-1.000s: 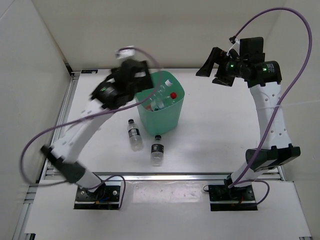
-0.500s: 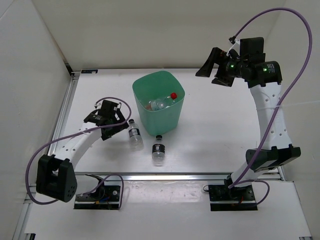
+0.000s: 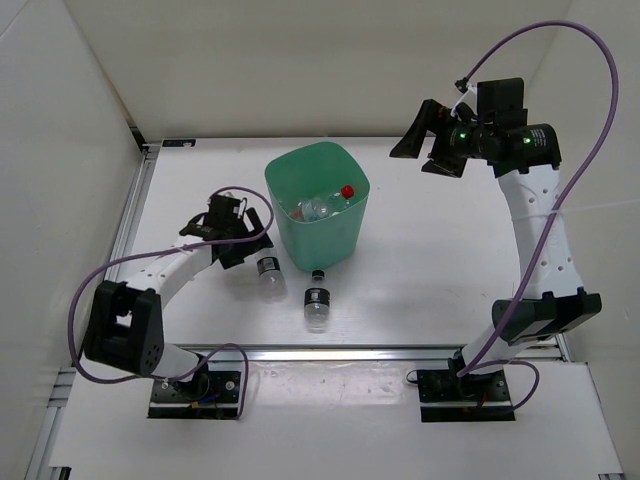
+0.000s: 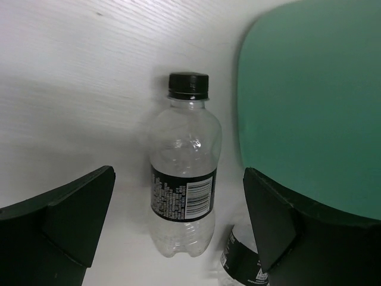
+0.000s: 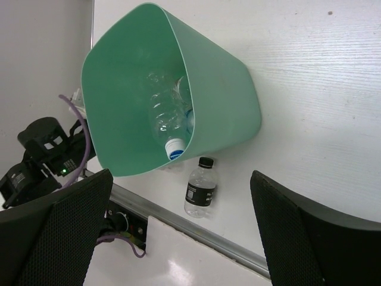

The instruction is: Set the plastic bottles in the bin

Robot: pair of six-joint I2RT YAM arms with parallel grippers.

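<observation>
The mint-green bin (image 3: 272,178) stands mid-table and holds several bottles, one red-capped (image 3: 347,191) and one clear (image 3: 318,208). Two dark-labelled, black-capped bottles lie on the table in front of it: one (image 3: 268,274) at its front left, one (image 3: 315,303) nearer the front edge. My left gripper (image 3: 247,243) is open and low, right by the first bottle. In the left wrist view that bottle (image 4: 183,196) lies in line with the gap of my open gripper (image 4: 178,179), untouched, with the bin wall (image 4: 309,107) at the right. My right gripper (image 3: 422,150) is open and empty, high up right of the bin.
The right wrist view looks down into the bin (image 5: 119,71), where a clear bottle (image 5: 166,116) with a white cap lies, and on the second bottle (image 5: 199,190) near the metal front rail (image 5: 196,229). White walls enclose the table on the left and at the back.
My left arm has swung down from above the bin to the table on its left, then closed in on the nearer dark-labelled bottle. The right arm has barely moved.
</observation>
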